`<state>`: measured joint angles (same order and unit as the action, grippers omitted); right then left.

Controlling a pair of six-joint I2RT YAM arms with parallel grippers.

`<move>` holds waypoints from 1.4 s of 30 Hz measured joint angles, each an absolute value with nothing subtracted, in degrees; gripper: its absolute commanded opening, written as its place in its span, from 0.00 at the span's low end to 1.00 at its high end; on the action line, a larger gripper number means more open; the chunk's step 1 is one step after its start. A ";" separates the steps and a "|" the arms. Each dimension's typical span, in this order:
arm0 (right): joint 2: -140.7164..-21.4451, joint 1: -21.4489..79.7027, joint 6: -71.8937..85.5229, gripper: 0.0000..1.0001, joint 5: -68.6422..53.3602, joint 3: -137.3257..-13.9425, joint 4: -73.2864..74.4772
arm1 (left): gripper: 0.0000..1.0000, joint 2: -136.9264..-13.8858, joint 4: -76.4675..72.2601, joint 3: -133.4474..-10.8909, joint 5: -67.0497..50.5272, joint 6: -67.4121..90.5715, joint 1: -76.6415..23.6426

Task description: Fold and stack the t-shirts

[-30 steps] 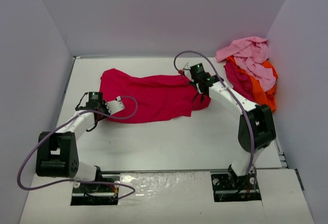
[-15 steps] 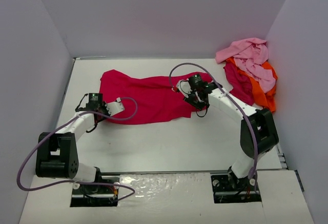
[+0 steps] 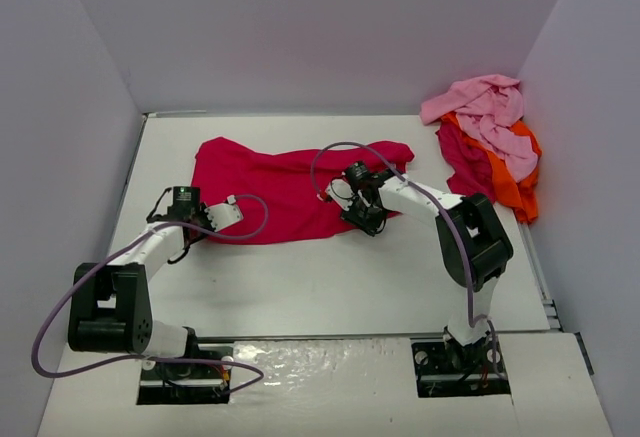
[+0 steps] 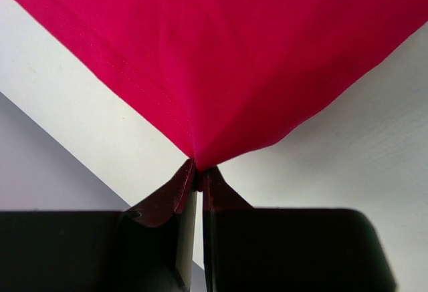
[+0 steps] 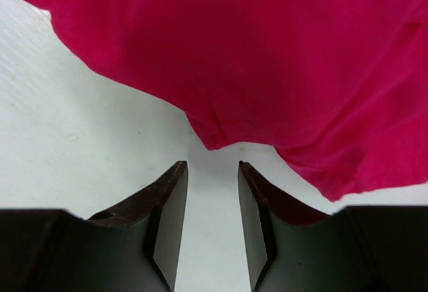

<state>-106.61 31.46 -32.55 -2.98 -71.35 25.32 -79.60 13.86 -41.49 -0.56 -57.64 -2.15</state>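
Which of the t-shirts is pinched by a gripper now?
The crimson-red t-shirt, spread mid-table: the left gripper is shut on its corner. The light pink t-shirt, orange t-shirt and dark magenta t-shirt lie heaped at the far right, untouched.

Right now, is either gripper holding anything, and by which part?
The left gripper pinches the red shirt by a corner; the right gripper is open, empty.

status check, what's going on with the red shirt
Left tool shut on red shirt corner. Right tool open, shirt edge just ahead, ungripped. Shirt unfolded. Other shirts piled far right, clear of it.
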 measured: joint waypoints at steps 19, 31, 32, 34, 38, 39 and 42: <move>-113.93 37.28 -30.87 0.36 -1.74 -77.77 25.85 | 0.00 -79.59 13.42 -40.26 -0.56 -57.63 -2.14; -113.54 37.21 -30.43 0.24 0.92 -77.41 24.84 | 0.00 -79.59 13.02 -39.96 -0.56 -57.65 -2.13; -113.67 37.22 -30.34 0.10 1.11 -77.45 24.85 | 0.00 -79.59 13.04 -39.81 -0.56 -57.65 -2.13; -114.07 37.19 -30.30 0.00 1.45 -77.48 24.76 | 0.00 -79.59 13.06 -39.62 -0.56 -57.65 -2.13; -114.62 37.15 -30.31 0.00 2.59 -77.69 24.87 | 0.00 -79.59 13.02 -39.59 -0.56 -57.65 -2.13; -114.63 37.15 -30.34 0.00 2.70 -77.69 24.85 | 0.00 -79.59 13.03 -39.59 -0.56 -57.65 -2.13; -114.57 37.13 -30.42 0.00 2.84 -77.69 24.86 | 0.00 -79.59 13.02 -39.59 -0.56 -57.65 -2.11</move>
